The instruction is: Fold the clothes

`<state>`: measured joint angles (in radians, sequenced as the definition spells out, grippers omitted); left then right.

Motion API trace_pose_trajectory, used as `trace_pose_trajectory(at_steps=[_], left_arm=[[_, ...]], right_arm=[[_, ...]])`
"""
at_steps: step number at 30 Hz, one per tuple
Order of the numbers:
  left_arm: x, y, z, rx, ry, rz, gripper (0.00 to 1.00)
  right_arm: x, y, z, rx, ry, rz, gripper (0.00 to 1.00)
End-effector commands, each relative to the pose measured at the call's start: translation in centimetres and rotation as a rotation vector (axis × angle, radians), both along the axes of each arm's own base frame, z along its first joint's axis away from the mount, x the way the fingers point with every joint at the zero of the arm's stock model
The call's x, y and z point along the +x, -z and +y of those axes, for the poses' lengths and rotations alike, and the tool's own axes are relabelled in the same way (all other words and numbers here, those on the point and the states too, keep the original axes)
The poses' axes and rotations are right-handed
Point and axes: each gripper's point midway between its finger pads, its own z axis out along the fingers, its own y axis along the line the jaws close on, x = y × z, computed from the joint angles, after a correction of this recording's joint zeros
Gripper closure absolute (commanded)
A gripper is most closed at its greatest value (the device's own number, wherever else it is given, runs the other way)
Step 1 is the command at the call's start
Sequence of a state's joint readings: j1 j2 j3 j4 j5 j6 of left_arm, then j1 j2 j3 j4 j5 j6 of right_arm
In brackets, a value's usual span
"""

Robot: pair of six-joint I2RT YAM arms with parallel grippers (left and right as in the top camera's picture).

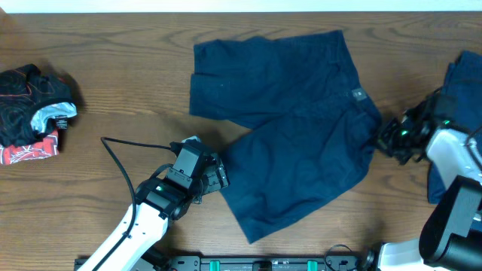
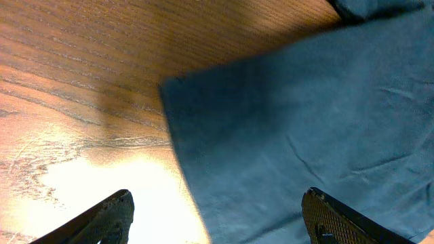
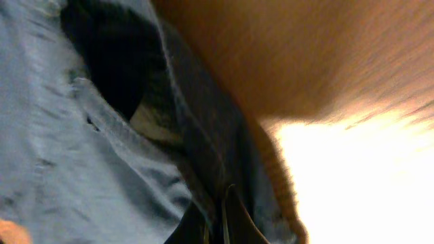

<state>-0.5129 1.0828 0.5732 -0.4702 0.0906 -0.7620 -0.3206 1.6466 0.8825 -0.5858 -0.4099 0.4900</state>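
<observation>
Two grippers address the shorts [image 1: 301,143], spread mid-table. Near left: left gripper [image 1: 220,178], jaws wide, straddles the edge of one leg [image 1: 290,192]. Farther right: right gripper [image 1: 386,140] clamped on the waistband [image 1: 367,105]. Grasping step; next, the left likely must descend and close.

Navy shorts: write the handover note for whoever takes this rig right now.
Left gripper: open, at the lower leg's hem corner, holding nothing.
Right gripper: shut on the shorts at the waistband side.
Shorts: spread flat mid-table, legs pointing left. Second blue piece at the right edge.
Done: no fold yet. To do: fold both.
</observation>
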Motion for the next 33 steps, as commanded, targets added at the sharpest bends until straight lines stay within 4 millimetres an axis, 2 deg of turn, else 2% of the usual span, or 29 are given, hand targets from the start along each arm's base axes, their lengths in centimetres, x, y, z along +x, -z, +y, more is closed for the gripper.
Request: trace_pose_trajectory(at_steps=[1, 3, 6, 13, 16, 20, 22, 25, 33], left_arm=[[0.3, -0.5, -0.2, -0.005, 0.007, -0.011, 0.19], [0.3, -0.5, -0.2, -0.007, 0.008, -0.010, 0.19], [0.3, -0.5, -0.2, -0.006, 0.008, -0.010, 0.19], [0.3, -0.5, -0.2, -0.006, 0.008, -0.010, 0.19], [0.3, -0.5, -0.2, -0.006, 0.008, -0.009, 0.19], [0.2, -0.5, -0.3, -0.013, 0.012, -0.005, 0.19], [0.1, -0.5, -0.5, -0.023, 0.019, 0.000, 0.19], [-0.1, -0.4, -0.5, -0.022, 0.021, 0.010, 0.19], [-2.2, 0.9, 0.8, 0.013, -0.037, 0.119, 0.18]], right_arm=[[-2.2, 2.6, 2.7, 0.062, 0.018, 0.066, 0.99], [-2.6, 3.4, 3.6, 0.079, 0.017, 0.057, 0.99], [-2.7, 3.5, 4.4, 0.115, 0.033, 0.058, 0.99], [-2.4, 3.3, 9.7, 0.202, -0.021, 0.046, 0.99], [-1.5, 3.2, 12.6, 0.208, -0.062, -0.009, 0.99], [0.5, 1.8, 15.7, 0.243, -0.088, -0.106, 0.99], [1.3, 1.2, 16.3, 0.261, -0.070, -0.137, 0.99], [2.2, 0.8, 16.0, 0.267, -0.045, -0.166, 0.99], [4.6, -0.3, 13.8, 0.250, 0.012, -0.264, 0.99]])
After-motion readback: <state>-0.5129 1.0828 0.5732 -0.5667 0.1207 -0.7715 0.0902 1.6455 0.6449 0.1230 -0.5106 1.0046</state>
